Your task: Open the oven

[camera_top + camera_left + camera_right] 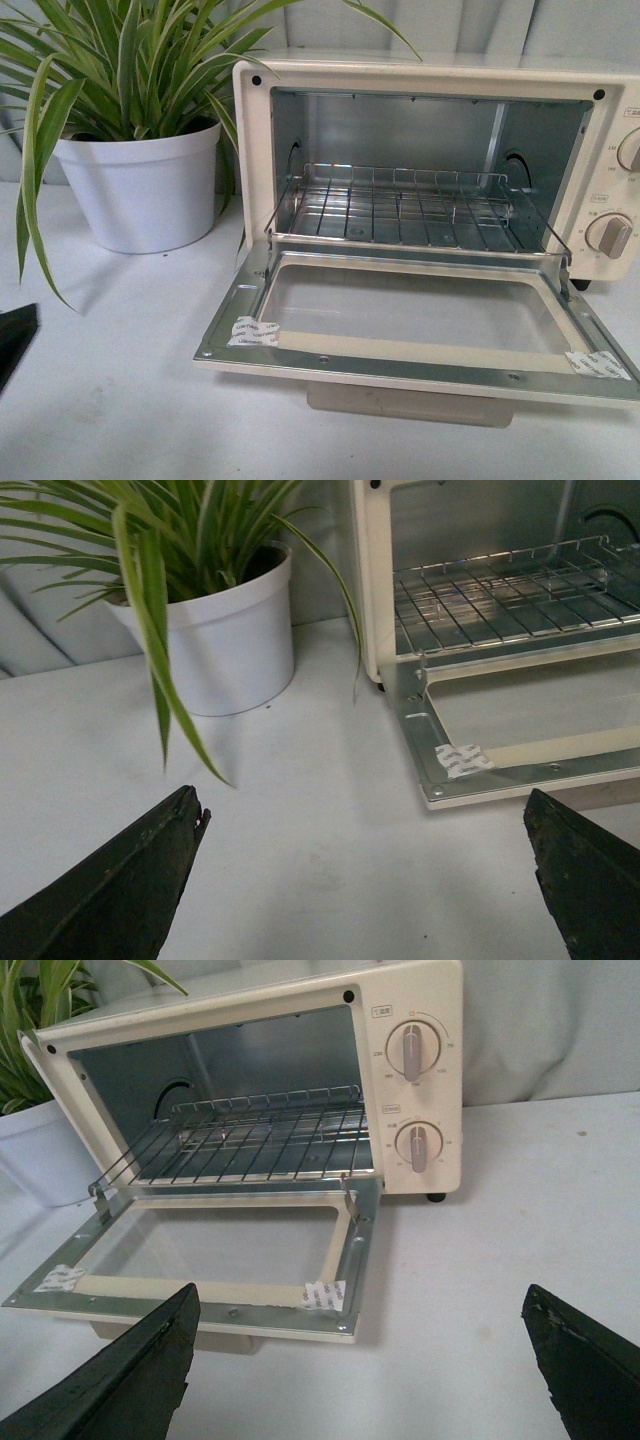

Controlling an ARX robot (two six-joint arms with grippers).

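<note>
The cream-white oven (pixel 250 130) stands on the white table with its glass-windowed door (pixel 410 312) swung fully down and lying flat. The wire rack (pixel 400 205) shows inside the cavity. Two round knobs (pixel 610 235) sit on its right side. The bar handle (pixel 410 405) shows under the door's front edge. The oven also shows in the left wrist view (pixel 365 580) and the right wrist view (pixel 430 1020). My left gripper (pixel 365 880) is open and empty over the table, in front of the door's left corner. My right gripper (pixel 360 1360) is open and empty in front of the door's right corner. Only the tip of my left gripper shows in the front view, at its left edge.
A white pot (pixel 140 185) with a long-leaved green plant (pixel 130 60) stands left of the oven; its leaves hang toward the oven's left side. The dark shape at the front view's left edge is part of my left gripper. White tape pieces (pixel 250 332) stick to the door's front corners.
</note>
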